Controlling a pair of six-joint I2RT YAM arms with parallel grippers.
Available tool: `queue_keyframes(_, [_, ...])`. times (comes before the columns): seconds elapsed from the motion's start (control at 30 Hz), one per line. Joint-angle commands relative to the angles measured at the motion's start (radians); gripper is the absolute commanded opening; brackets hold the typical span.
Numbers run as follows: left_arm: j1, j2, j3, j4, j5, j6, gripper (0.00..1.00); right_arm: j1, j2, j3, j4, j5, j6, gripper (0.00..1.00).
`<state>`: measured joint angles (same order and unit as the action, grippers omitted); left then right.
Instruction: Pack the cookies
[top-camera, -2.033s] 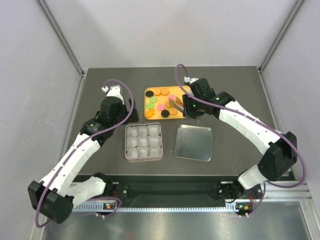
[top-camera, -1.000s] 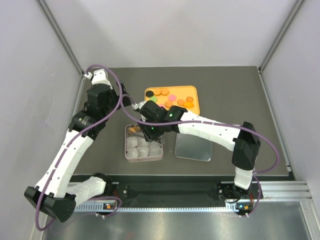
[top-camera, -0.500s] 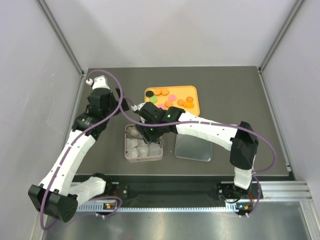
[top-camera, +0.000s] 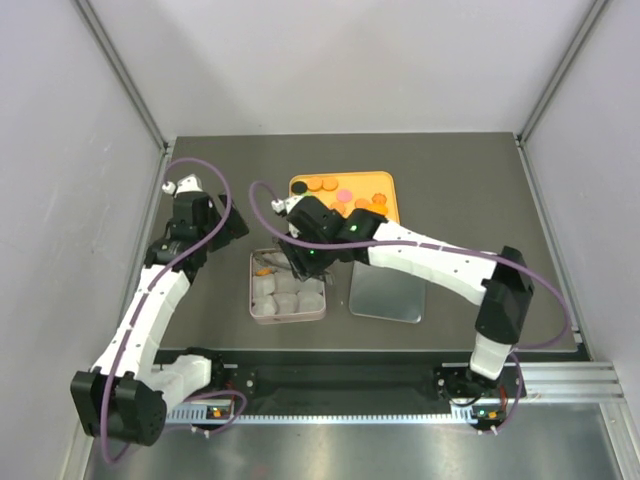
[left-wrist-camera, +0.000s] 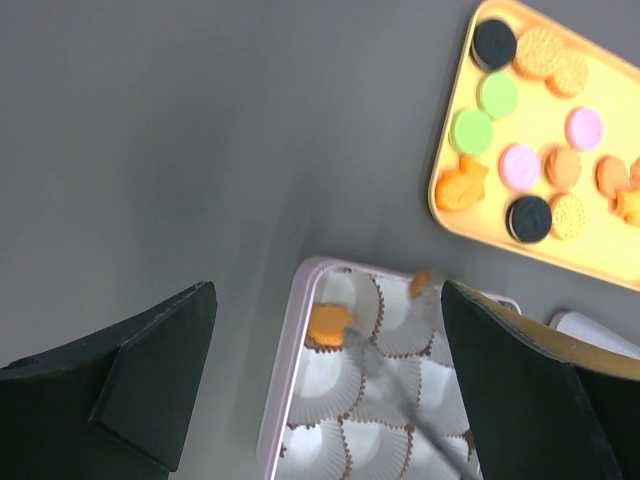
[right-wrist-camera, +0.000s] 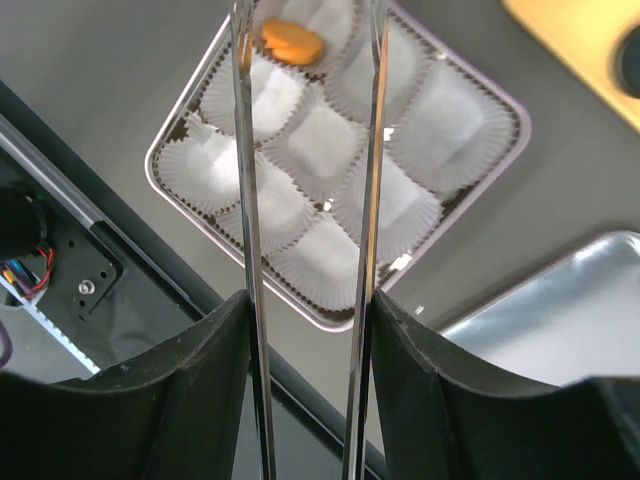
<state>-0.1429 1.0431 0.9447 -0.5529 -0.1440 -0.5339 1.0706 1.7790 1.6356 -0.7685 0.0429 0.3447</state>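
Cookies (top-camera: 344, 194) in orange, pink, green and black lie on the orange tray (top-camera: 391, 192), which also shows in the left wrist view (left-wrist-camera: 446, 150). The square tin (top-camera: 251, 292) holds white paper cups. An orange cookie (left-wrist-camera: 329, 323) lies in its far left cup and shows in the right wrist view (right-wrist-camera: 291, 42). A second orange bit (left-wrist-camera: 421, 283) is blurred beside it. My right gripper (top-camera: 305, 255) (right-wrist-camera: 310, 300) holds metal tongs (right-wrist-camera: 243, 180), whose blades stand apart over the tin. My left gripper (top-camera: 230, 228) (left-wrist-camera: 326, 296) is open and empty, left of the tin.
The tin's silver lid (top-camera: 389, 290) lies flat right of the tin, and its corner shows in the right wrist view (right-wrist-camera: 560, 300). The right arm spans over the lid. The table's near edge and the arm bases (right-wrist-camera: 60, 270) lie just below the tin.
My right arm swung with the tongs from the tray to the tin, and an orange cookie now lies in the far left cup. My left arm drew back to the left.
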Motion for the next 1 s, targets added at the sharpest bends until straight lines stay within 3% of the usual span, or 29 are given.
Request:
queue_keyframes(0.0, [0.026,-0.006,-0.04,0.07,0.093,-0.04,0.99,-0.044,-0.133,-0.032,0.04,0.032,0.011,0.48])
queue_keyframes(0.3, [0.028,-0.009,-0.199,0.12,0.184,-0.13,0.98,-0.241,-0.265,-0.18,0.029,0.045,-0.025,0.48])
queue_keyframes(0.53, [0.028,-0.022,-0.268,0.139,0.211,-0.189,0.98,-0.395,-0.271,-0.261,0.072,0.023,-0.067,0.48])
queue_keyframes(0.97, [0.026,-0.003,-0.35,0.211,0.337,-0.233,0.97,-0.443,-0.152,-0.241,0.124,0.025,-0.078,0.48])
